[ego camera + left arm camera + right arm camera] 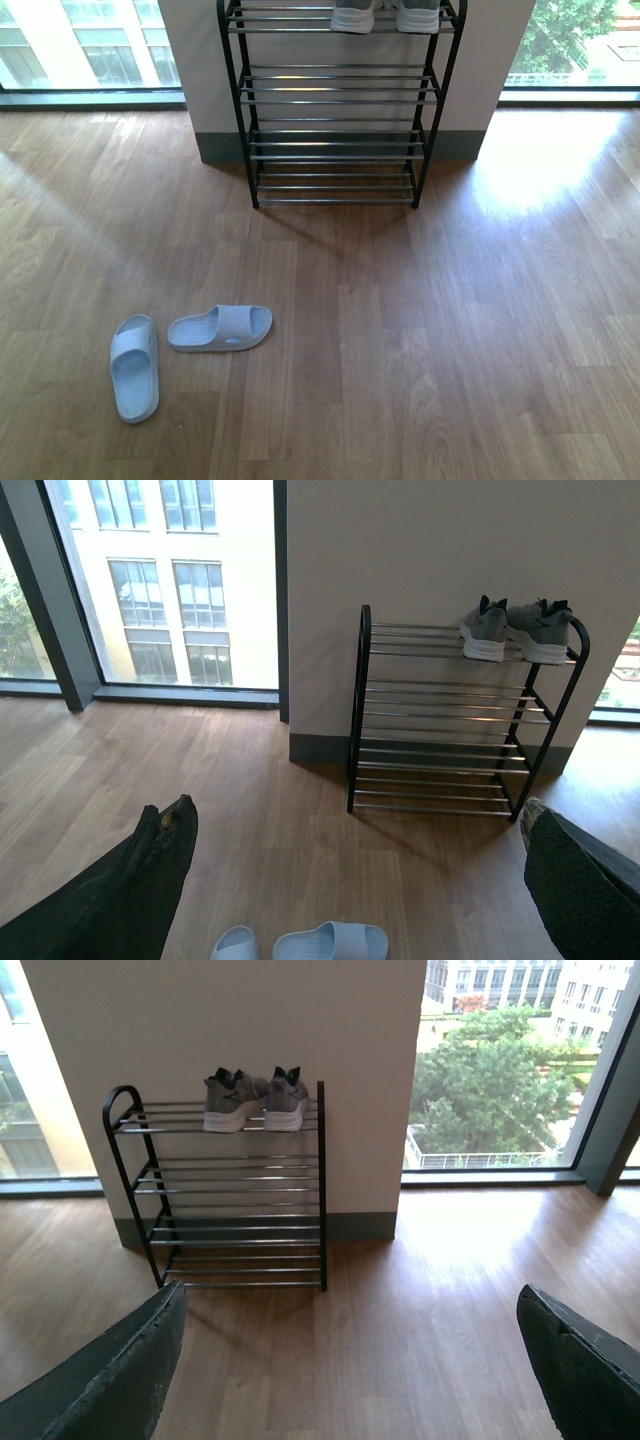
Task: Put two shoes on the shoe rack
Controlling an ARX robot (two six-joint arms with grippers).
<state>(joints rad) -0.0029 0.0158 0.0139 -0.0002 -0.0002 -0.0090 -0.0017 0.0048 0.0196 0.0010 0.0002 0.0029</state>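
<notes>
The shoe rack stands against the wall, its top tier holding two grey sneakers side by side. Two pale blue slides lie on the floor. The left hand and right hand are spread wide.

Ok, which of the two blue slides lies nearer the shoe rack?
The crosswise slide, lying side to side, is nearer the shoe rack; the lengthwise slide lies left of it, closer to the camera.
</notes>
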